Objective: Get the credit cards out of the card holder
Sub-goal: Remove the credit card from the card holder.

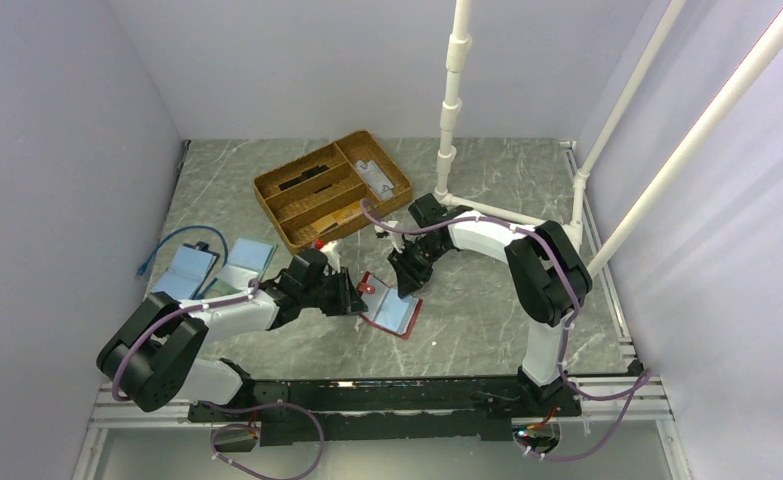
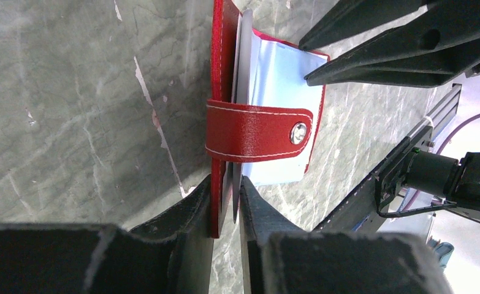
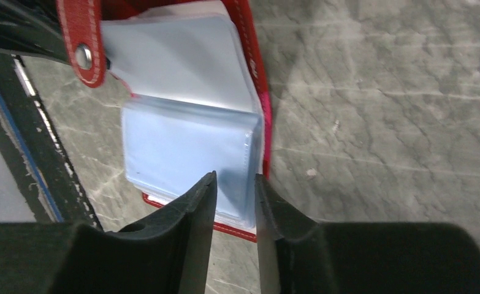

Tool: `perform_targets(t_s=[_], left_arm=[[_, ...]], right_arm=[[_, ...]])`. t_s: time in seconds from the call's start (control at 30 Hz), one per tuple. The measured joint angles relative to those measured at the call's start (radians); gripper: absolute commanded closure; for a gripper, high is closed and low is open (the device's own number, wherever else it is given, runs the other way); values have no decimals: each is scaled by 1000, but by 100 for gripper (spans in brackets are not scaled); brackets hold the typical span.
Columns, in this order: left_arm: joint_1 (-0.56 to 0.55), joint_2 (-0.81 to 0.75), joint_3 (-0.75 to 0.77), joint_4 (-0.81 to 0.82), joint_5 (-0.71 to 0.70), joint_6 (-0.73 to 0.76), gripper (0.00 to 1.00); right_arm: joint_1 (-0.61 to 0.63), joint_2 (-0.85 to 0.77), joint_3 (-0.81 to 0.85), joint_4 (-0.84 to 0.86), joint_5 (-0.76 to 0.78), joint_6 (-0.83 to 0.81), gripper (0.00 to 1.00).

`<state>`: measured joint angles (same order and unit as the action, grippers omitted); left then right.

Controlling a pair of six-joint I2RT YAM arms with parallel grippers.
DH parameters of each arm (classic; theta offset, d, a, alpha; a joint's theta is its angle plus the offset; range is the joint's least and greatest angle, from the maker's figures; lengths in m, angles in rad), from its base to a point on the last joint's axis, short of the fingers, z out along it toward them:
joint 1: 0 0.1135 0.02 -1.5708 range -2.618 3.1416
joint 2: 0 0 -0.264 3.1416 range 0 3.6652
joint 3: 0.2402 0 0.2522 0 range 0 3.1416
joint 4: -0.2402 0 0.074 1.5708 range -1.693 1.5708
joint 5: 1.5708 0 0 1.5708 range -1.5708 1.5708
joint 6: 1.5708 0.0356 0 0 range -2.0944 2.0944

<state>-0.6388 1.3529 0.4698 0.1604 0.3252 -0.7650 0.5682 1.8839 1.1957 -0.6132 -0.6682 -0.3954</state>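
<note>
Grey marbled bench [image 1: 487, 330], walled in pale lavender at the back and both sides, carries the one card holder [image 1: 392, 312] near the middle of the top view. It lies open with its red cover down and its clear pockets [image 3: 188, 153] facing up. The pockets show light blue; I cannot tell whether that is a card or the lining. One red snap tab [image 2: 255, 131] folds across the pale leaves in the left wrist view.

The left arm [image 1: 217, 310] reaches in from the lower left. The left jaws are clamped on the edge of the red cover, with a pale leaf caught between them too. The right arm [image 1: 487, 235] comes in from the upper right. The right jaws stand narrow astride a corner of the pocket stack, and I cannot tell whether they pinch it.

Bare marble lies to the right of the holder and below it, down to the black rail [image 1: 387, 395] along the bottom of the frame. Just above the holder sits one brown divided tray [image 1: 264, 192] with four compartments, close to both wrists. It holds dark and grey flat pieces too small to name. The foot of a white pipe frame [image 1: 445, 190] stands just right of the tray, behind the right arm. At mid-left, two light-blue flat cases [image 1: 250, 253] and a looping blue cable [image 1: 162, 252] lie beside the left arm, well apart from the holder.
</note>
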Motion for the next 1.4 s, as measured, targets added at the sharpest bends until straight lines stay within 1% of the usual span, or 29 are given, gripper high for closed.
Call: perform_targets(t_s=[0.2,0.3,0.6,0.67,0.77,0.9,1.2,1.4], left_arm=[[0,1,-6,20,15,-7,76],[0,4,-12,42,27,-7,73],[0,4,-48,107,79,-15,43],[0,3,-56,118,93,-15,38],[0,4,-57,122,106,-14,35],[0,4,-57,127,117,-14,31],[-31,38,-53,143,145,-6,18],[-49,59,-43,171,169,-3,14]], right_arm=[[0,0,7,-16,-99,3,78],[0,5,11,-19,-135,9,78],[0,52,13,-13,-209,64,79],[0,61,13,-9,-228,79,79],[0,68,12,2,-255,101,82],[-5,69,12,24,-306,137,82],[-13,69,-10,101,-368,240,82],[-13,84,-27,148,-398,301,84]])
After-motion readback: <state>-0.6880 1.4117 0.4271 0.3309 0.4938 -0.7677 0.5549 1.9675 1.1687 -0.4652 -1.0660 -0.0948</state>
